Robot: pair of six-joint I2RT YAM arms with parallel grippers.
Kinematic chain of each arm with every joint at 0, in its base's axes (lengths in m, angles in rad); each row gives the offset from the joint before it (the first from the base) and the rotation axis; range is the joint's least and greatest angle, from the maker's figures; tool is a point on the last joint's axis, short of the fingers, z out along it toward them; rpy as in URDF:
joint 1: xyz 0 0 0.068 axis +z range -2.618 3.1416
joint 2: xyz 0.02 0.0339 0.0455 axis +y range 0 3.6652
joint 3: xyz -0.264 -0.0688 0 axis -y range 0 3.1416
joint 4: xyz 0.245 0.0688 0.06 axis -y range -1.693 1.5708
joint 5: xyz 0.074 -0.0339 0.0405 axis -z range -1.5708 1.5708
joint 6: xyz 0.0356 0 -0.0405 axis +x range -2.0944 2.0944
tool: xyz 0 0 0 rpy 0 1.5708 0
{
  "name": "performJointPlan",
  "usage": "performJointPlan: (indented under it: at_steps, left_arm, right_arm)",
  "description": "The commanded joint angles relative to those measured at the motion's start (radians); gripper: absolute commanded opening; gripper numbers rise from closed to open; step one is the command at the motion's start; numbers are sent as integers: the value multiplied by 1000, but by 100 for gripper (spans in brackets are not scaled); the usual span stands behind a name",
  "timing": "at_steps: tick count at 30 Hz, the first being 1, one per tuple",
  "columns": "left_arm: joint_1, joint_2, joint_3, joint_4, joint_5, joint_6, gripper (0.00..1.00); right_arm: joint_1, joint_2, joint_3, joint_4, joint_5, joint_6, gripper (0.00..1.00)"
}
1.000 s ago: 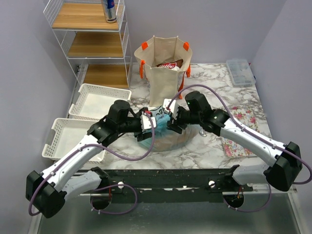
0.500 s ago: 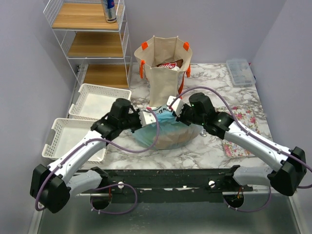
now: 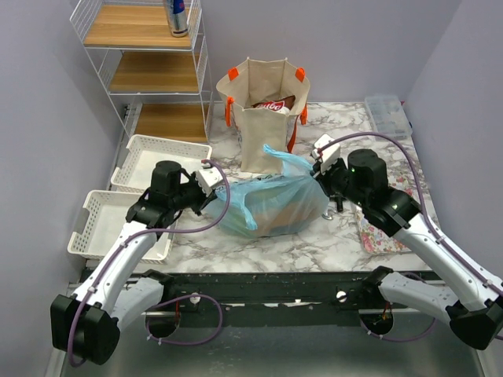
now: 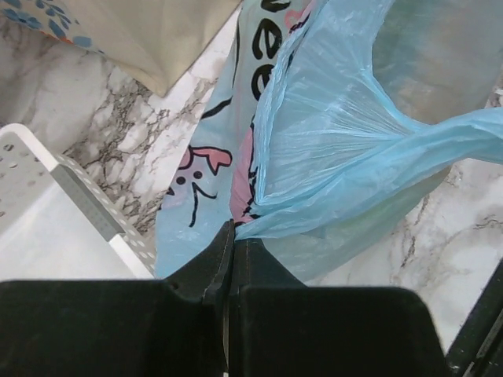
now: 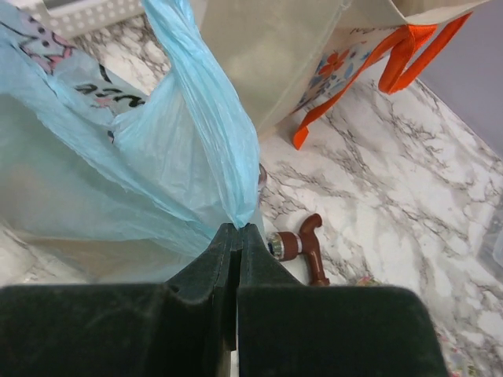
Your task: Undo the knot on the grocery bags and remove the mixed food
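The light-blue plastic bag point(image 3: 271, 203) lies mid-table, stretched wide between my two arms. My left gripper point(image 3: 214, 191) is shut on its left side; in the left wrist view the gripper point(image 4: 233, 236) pinches the printed film of the bag point(image 4: 338, 133). My right gripper point(image 3: 318, 176) is shut on the right side, and the right wrist view shows the gripper point(image 5: 238, 229) clamping a drawn-out fold of the bag point(image 5: 118, 173). What is inside shows only as dim shapes. Behind stands the beige tote point(image 3: 263, 118), a red snack packet point(image 3: 271, 104) in its mouth. A drink can point(image 3: 178, 16) stands on the top shelf.
Two white baskets point(image 3: 161, 161) point(image 3: 110, 220) lie at the left, below a wire shelf point(image 3: 141, 71). A brown-handled tool point(image 5: 302, 245) lies just right of the bag. A clear plastic box point(image 3: 387, 116) and a floral cloth point(image 3: 389, 212) are at the right.
Both grippers closed on the blue bag over its middle, then drew apart, left arm leftward and right arm rightward. The bag now spreads wide, with a flap standing up at its top.
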Motion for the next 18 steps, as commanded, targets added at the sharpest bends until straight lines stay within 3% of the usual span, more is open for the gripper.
performJointPlan:
  at_steps: [1, 4, 6, 11, 18]
  left_arm:
    - [10, -30, 21, -73, 119, -34, 0]
    - [-7, -19, 122, -112, 232, -43, 44]
    - [-36, 17, 217, -122, 245, -77, 59]
    - [-131, 131, 388, -45, 216, -200, 72]
    - [-228, 311, 413, 199, 227, -414, 88]
  right_arm:
    - [-6, -47, -14, 94, -65, 121, 1]
    - [-6, -42, -15, 165, -179, 132, 1]
    - [-7, -26, -14, 187, -251, 120, 1]
    - [-6, 21, 15, 192, -311, 94, 1]
    - [-6, 11, 20, 209, -304, 105, 1]
